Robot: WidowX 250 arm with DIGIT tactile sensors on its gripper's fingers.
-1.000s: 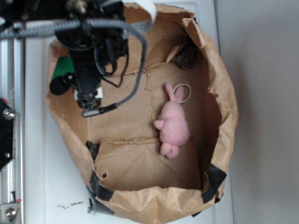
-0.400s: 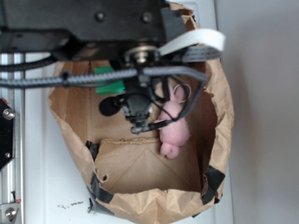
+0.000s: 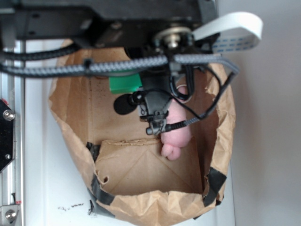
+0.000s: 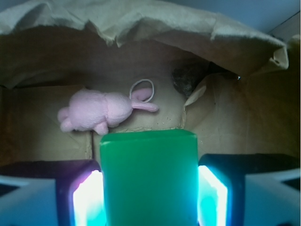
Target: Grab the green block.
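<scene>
The green block (image 4: 149,181) fills the gap between my gripper's (image 4: 149,207) two glowing pads (image 4: 87,197), which press on both its sides. In the exterior view the block (image 3: 124,84) shows as a bright green patch under the black arm (image 3: 155,106), held above the floor of the brown paper bag (image 3: 141,165). The fingers themselves are hidden by the arm there. The pink plush bunny (image 4: 96,110) lies on the bag floor ahead of the block, apart from it.
The bunny (image 3: 176,134) is partly covered by the arm in the exterior view. A dark lump (image 4: 186,81) sits in the bag's far corner. The crumpled bag walls (image 4: 141,21) rise all round. A metal rail (image 3: 9,141) runs along the left.
The arm has moved right from the bag's left side toward the bunny, and the green block has travelled with it.
</scene>
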